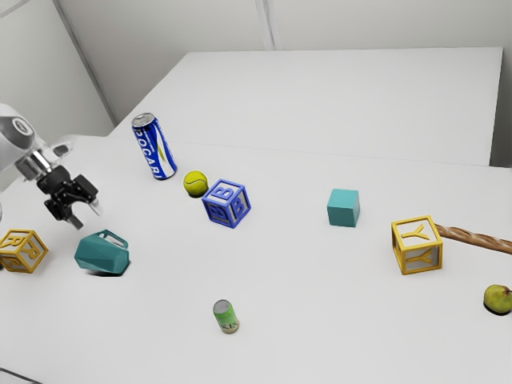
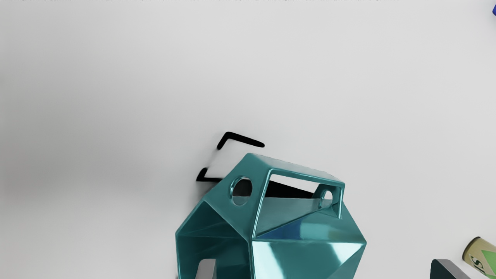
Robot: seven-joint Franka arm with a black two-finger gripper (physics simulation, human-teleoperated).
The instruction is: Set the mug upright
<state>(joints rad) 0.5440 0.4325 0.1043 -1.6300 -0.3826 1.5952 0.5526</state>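
1. Pincer [image 1: 86, 216]: wide, nothing gripped. Pos.: above desk [image 1: 288, 280], nr. mug, w/ visible gap btwn tips & mug in exterior view. In wrist view one tip overlaps the mug's open end; the other stands well off the mug's far side.

2. Mug [image 1: 102, 254]: on its side on desk, toward desk's edge at the exterior view's left; handle [image 2: 306, 176] uppermost, mouth sideways.

3. Status: upright cond. NOT met. Pincer is nr. the mug; grip not made. Remaining (est.): align tips, close on mug, rotate onto base, release. Caution: faceted wall may slip or roll if gripped off-centre.

4. Adjacent: yellow letter block [image 1: 22, 250], just beside mug, on the exterior view's left. Keep clear when turning.

5. Farther out: green can [image 1: 226, 316], nearer desk's near edge; tennis ball [image 1: 195, 183], blue block [image 1: 226, 203] & tall blue can [image 1: 154, 146], toward far edge.

6. Toward desk's edge at the exterior view's right: teal cube [image 1: 344, 208], 2nd yellow block [image 1: 417, 245], twisted stick [image 1: 476, 238], pear [image 1: 498, 299].
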